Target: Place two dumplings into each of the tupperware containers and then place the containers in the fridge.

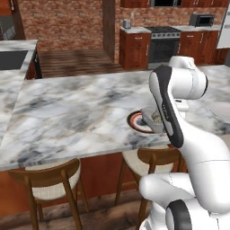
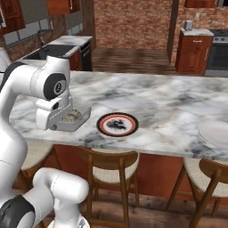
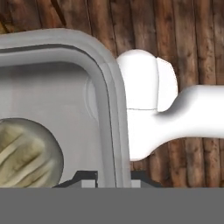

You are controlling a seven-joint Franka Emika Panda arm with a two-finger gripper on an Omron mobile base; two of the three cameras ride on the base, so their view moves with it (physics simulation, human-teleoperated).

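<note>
Above the wooden floor (image 3: 188, 39), fingers (image 3: 114, 179) pinched on tupperware container (image 3: 65, 74) rim, dumpling (image 3: 24, 151) inside

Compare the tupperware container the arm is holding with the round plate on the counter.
The tupperware container is rectangular, grey and translucent; the plate is round, white with a red ring and a black rim. The container sits gripped by its rim in the end effector, at the counter edge; the plate lies free on it. The container holds dumplings.

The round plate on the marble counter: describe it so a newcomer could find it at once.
Start at the long marble counter above the wooden stools. Near its front edge lies the plate, flat and white with a red ring and a black rim. The grey container beside it, gripped by the end effector, is rectangular.
</note>
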